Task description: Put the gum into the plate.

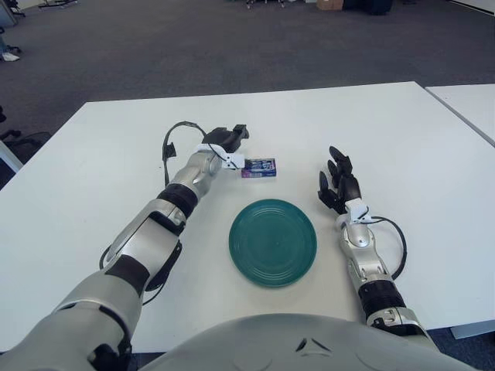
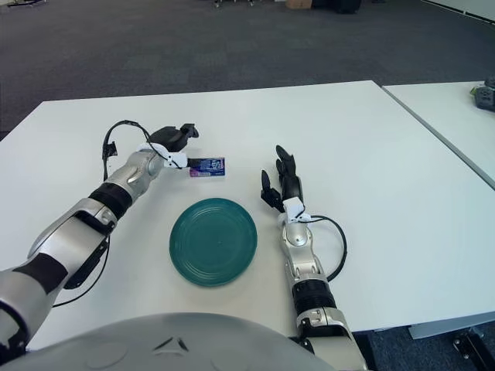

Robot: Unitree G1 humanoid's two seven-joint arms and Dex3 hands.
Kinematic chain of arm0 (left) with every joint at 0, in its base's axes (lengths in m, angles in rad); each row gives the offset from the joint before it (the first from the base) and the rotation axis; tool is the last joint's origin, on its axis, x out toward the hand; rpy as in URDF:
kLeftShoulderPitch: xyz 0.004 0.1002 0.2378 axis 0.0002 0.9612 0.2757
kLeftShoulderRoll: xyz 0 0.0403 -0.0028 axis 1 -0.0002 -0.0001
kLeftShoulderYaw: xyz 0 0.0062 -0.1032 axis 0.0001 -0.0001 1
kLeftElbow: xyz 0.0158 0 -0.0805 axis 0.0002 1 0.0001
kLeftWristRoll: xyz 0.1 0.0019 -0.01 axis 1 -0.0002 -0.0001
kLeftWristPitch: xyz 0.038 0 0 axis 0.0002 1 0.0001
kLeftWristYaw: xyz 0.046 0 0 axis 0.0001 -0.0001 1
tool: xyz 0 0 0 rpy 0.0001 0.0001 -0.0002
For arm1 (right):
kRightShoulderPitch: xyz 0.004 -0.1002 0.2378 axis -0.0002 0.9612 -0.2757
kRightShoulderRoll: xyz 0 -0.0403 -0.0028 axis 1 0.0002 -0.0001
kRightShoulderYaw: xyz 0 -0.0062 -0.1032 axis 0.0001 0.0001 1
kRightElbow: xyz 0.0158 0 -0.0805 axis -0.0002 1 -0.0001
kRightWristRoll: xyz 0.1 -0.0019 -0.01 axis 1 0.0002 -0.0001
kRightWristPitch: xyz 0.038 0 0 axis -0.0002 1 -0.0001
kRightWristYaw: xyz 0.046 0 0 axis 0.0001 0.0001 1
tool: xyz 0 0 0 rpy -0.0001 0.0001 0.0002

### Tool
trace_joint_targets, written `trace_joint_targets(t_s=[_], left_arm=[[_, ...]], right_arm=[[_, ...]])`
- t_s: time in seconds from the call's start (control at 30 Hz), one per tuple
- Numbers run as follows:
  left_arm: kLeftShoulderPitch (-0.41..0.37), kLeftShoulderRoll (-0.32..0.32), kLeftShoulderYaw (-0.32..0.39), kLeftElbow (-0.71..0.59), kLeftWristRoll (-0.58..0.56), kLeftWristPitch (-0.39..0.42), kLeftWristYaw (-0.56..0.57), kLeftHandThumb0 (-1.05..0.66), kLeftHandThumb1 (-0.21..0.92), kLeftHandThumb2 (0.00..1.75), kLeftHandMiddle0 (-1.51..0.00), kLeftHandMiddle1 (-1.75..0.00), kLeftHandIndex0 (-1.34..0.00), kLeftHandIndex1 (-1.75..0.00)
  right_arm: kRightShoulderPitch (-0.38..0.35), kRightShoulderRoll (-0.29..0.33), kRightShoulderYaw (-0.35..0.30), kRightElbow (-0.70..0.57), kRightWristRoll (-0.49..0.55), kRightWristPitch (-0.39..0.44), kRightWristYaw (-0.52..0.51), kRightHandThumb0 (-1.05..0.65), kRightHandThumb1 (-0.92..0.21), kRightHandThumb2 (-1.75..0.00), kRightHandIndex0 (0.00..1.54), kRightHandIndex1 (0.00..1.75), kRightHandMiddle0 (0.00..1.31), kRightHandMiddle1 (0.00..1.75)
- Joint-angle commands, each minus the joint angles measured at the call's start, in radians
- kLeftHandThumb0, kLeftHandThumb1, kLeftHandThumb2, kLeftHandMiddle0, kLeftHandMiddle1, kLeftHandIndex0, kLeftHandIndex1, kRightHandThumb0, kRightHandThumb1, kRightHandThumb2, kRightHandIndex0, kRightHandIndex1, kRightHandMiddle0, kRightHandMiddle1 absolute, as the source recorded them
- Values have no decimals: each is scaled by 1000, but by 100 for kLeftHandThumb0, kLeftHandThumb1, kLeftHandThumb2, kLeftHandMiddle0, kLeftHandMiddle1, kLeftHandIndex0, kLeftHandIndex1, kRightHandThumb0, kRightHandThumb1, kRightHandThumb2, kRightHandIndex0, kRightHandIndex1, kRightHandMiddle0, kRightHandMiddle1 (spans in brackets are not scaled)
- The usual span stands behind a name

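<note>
The gum (image 1: 258,168) is a small purple-blue pack lying flat on the white table (image 1: 116,170), just beyond the plate's far edge. The green round plate (image 1: 272,242) sits at the table's near middle and holds nothing. My left hand (image 1: 230,141) is stretched out just left of the gum, its fingers spread and slightly above the pack's left end, not closed on it. My right hand (image 1: 337,182) shows to the right of the plate, fingers spread and holding nothing.
A second white table (image 1: 472,104) stands at the right across a narrow gap, with a small dark object (image 2: 483,94) on it. Grey carpet lies beyond the far edge. Cables run along both forearms.
</note>
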Motion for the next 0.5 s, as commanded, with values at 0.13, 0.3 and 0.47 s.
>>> trace_joint_targets(t_s=[0.13, 0.3, 0.47], left_arm=[[-31, -27, 1, 17, -21, 69, -39, -105, 92, 65, -9, -4, 0, -59], [-38, -41, -5, 47, -20, 85, -33, -105, 92, 68, -9, -3, 0, -58], [-50, -53, -18, 97, -16, 79, -24, -105, 92, 67, -11, -3, 0, -60]], right_arm=[[77, 31, 24, -1, -23, 96, -20, -62, -92, -76, 20, 1, 0, 39], [83, 34, 31, -17, -29, 108, -32, -62, -92, -77, 21, 1, 0, 40], [86, 40, 35, -18, -29, 105, -39, -62, -92, -77, 22, 1, 0, 43]])
